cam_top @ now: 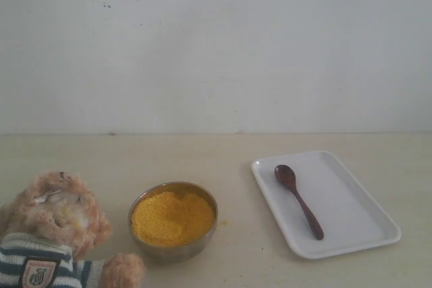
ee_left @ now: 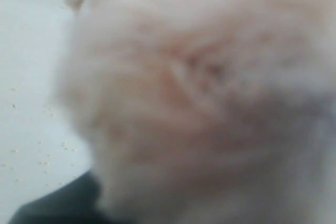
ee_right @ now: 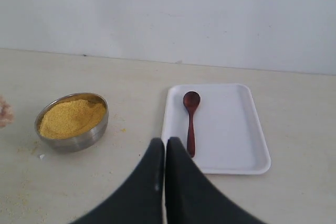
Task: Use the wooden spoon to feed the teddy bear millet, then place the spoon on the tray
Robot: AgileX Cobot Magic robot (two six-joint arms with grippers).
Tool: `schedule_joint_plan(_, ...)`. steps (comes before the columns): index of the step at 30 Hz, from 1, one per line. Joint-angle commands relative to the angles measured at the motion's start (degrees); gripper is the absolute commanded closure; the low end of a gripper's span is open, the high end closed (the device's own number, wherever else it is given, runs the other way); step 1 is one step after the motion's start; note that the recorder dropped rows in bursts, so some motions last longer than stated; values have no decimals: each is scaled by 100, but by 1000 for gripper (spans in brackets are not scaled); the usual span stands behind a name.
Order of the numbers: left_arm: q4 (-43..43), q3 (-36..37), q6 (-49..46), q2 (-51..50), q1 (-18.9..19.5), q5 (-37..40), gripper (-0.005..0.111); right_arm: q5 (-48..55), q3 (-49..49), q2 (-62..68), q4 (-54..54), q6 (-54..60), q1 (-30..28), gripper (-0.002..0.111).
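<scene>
**Item 1. Right gripper** [ee_right: 165,143]. Nearest the viewer, hanging above the table [cam_top: 236,153], just short of the tray's near edge. The two black fingers are pressed together with nothing between them.

**Item 2. Left gripper.** Its own camera shows only blurred pale fur, very close. The fingers are not made out, so I cannot tell whether they are spread or gripping.

**Item 3. Teddy bear** [cam_top: 57,210]. At the near left corner, head tilted, striped sweater and crest badge showing. One paw lies just beside the bowl.

**Item 4. Steel bowl** [cam_top: 177,254] **with millet** [cam_top: 172,217]. In the middle of the table, heaped and upright. Stray grains [ee_left: 63,144] lie on the table.

**Item 5. Tray** [cam_top: 351,193] **with wooden spoon** [cam_top: 300,205]. To the right, well apart from the bowl. The spoon lies flat inside the rim, its bowl pointing away and its handle towards the gripper.

**Item 6. Wall** [cam_top: 216,45]. Plain white, farthest back.

**Handling note.** The spilt grain and the resting spoon suggest that feeding is done and the spoon has been put down. If so, lift the right arm straight up and back, clear of the rim, so the tray is not nudged. If instead the spoon is yet to be fetched, open the fingers first. Then come down across the thin handle at its middle.
</scene>
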State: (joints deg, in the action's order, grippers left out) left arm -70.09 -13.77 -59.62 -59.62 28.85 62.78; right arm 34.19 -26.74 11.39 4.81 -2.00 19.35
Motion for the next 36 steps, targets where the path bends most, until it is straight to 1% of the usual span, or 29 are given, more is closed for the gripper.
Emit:
schedule_joint_plan(1,-125,6,-45,39,12,131,103,-35,36,-34,2,-1,-32,108)
schedule_joint_plan(3,-125,6,-45,39,12,131,103,-169,177,-34,-9,-1,-32,108)
schedule_joint_plan(6,-125,6,-45,39,12,131,103,-643,605,-131,-24,-1,-32,108)
schedule_joint_plan(13,-125,6,-45,39,12,131,103,-1362,1706,-873,-84,-1,-32,108)
schedule_joint_plan(15,-125,6,-45,39,12,131,103,-1512,1982,-1112,-86,-1,-32,108)
schedule_joint_plan(21,-125,6,-45,39,12,131,103,-1596,2531,-1139,-86,-27,-42,108)
schedule_joint_plan(23,-125,6,-45,39,12,131,103,-1596,2674,-1139,-86,-40,-42,108)
schedule_joint_plan(36,-125,6,-45,39,12,131,103,-1550,2674,-1139,-86,-40,-42,108)
